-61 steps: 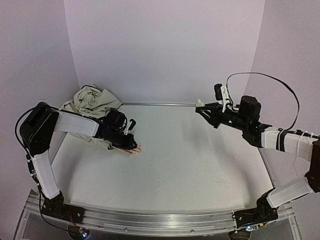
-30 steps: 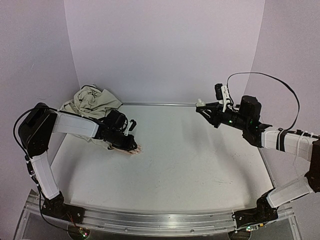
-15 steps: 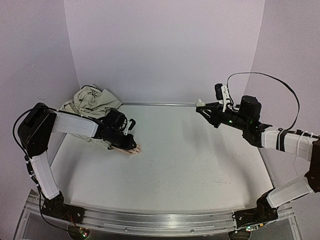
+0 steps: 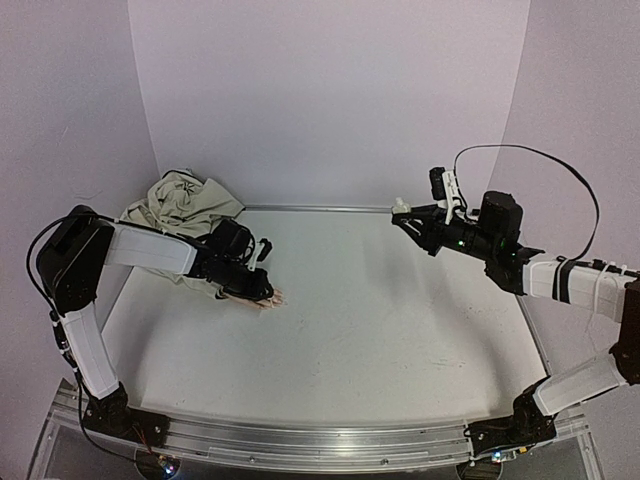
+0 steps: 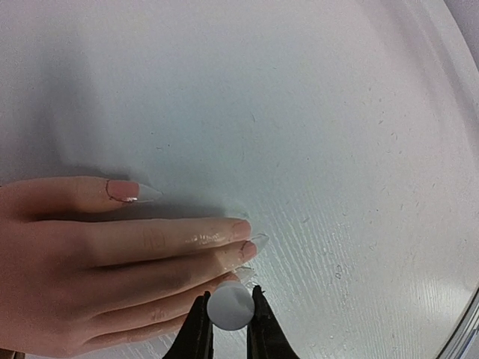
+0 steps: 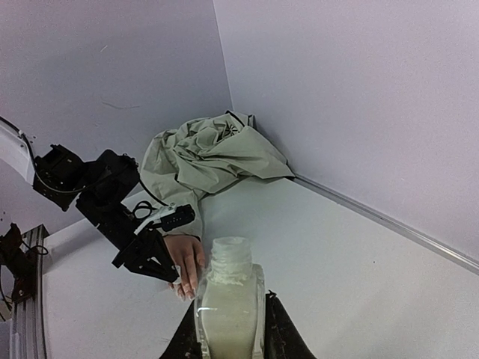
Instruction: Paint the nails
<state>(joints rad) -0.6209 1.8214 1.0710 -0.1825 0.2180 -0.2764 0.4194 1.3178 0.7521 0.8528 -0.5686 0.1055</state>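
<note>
The peach mannequin hand (image 5: 90, 262) lies flat on the white table (image 5: 337, 112), fingers pointing right. Its nails (image 5: 256, 241) are long, pointed and pale; the uppermost one (image 5: 126, 191) looks pink. My left gripper (image 5: 229, 293) is shut on a round white brush cap (image 5: 230, 310), seen end-on just over the lower fingertips; the brush tip is hidden under the cap. From above, the left gripper (image 4: 258, 288) sits over the hand (image 4: 270, 299). My right gripper (image 6: 230, 303) is shut on an open white bottle (image 6: 228, 262), held in the air at the right, its neck (image 4: 399, 208) pointing left.
The beige fabric sleeve (image 4: 185, 200) is bunched in the far left corner against the wall. A metal rail (image 4: 320, 208) runs along the table's back edge. The lilac walls (image 4: 330, 90) close in the back and both sides.
The left gripper has shifted only slightly over the fingertips. The right arm and bottle have not moved.
</note>
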